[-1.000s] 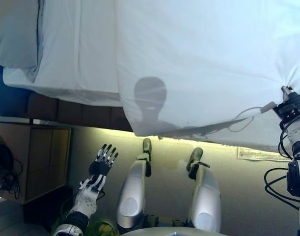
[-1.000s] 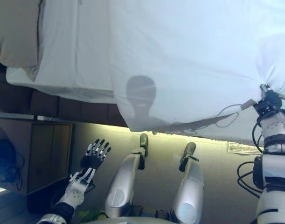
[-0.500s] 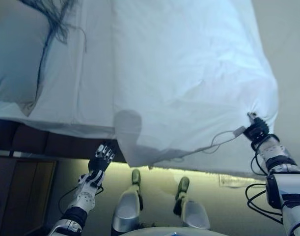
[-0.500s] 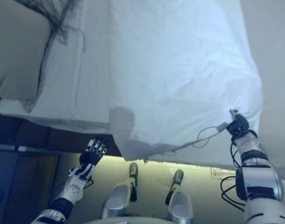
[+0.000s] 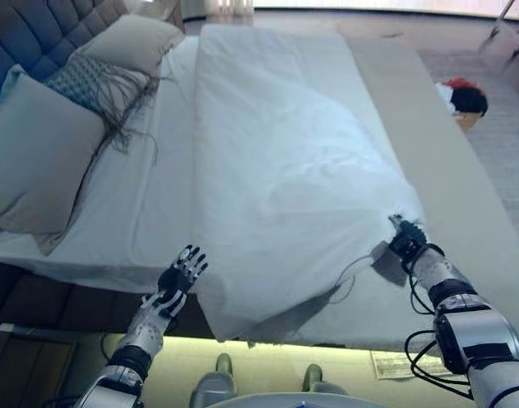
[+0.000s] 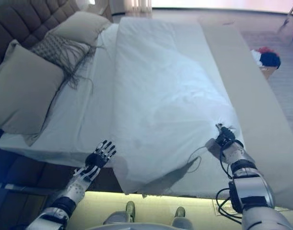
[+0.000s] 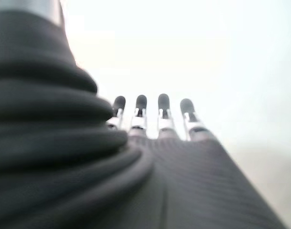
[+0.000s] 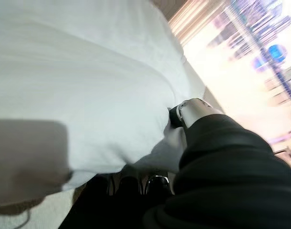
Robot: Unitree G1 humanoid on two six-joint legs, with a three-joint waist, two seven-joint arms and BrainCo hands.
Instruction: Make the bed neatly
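A white duvet [image 5: 284, 170] lies spread along the bed, its near edge hanging over the mattress side. My right hand [image 5: 408, 240] is at the duvet's near right corner, fingers curled into the bunched cloth; in the right wrist view the cloth [image 8: 78, 86] folds over the fingers [image 8: 135, 183]. My left hand [image 5: 181, 272] is open with fingers straight, at the bed's near edge just left of the duvet's hanging corner, holding nothing. In the left wrist view its fingers [image 7: 140, 112] point at a plain white surface.
Two grey pillows [image 5: 38, 161] [image 5: 136, 42] and a fringed grey throw [image 5: 93, 81] lie at the left against a tufted headboard [image 5: 30, 34]. A bare beige strip of bed [image 5: 437, 153] runs along the right. A red and dark object [image 5: 463, 95] sits on the floor beyond.
The whole view has swung up from the floor to the bed top. My right hand, still on the duvet corner, now holds it up higher. My left hand has risen to the bed's edge.
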